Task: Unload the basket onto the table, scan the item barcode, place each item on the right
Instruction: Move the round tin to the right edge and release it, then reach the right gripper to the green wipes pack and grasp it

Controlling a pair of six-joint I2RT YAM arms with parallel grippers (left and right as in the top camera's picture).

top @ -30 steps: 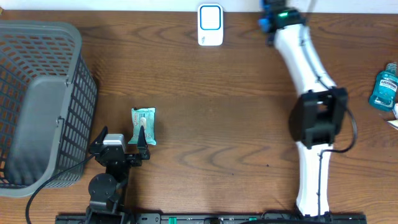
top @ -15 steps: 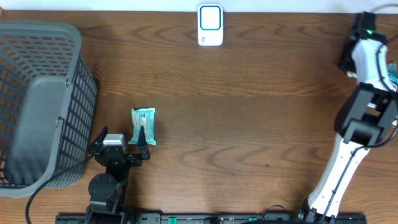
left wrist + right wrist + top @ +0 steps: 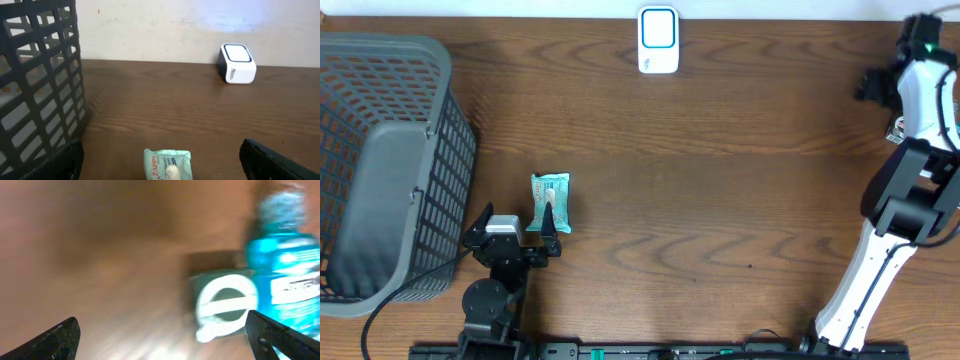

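A mint-green packet (image 3: 550, 196) (image 3: 167, 163) with red lettering lies flat on the table in front of my left gripper (image 3: 515, 228) (image 3: 161, 169). That gripper is open, its dark fingers wide apart well above the table and not touching the packet. The white barcode scanner (image 3: 658, 40) (image 3: 237, 63) with a blue-rimmed window stands at the table's far edge. My right gripper (image 3: 876, 84) (image 3: 165, 340) is open at the far right. In its blurred wrist view, a blue bottle (image 3: 287, 275) and a round white and green item (image 3: 225, 305) lie ahead of the fingers.
A large grey mesh basket (image 3: 380, 160) (image 3: 40, 85) fills the left side, close to my left gripper. The right arm (image 3: 910, 200) stands along the table's right edge. Wood table (image 3: 720, 200) stretches between packet and scanner.
The right arm swung from the back middle, near the scanner, over to the far right edge, and its jaws opened wider. The left gripper and the packet have not moved.
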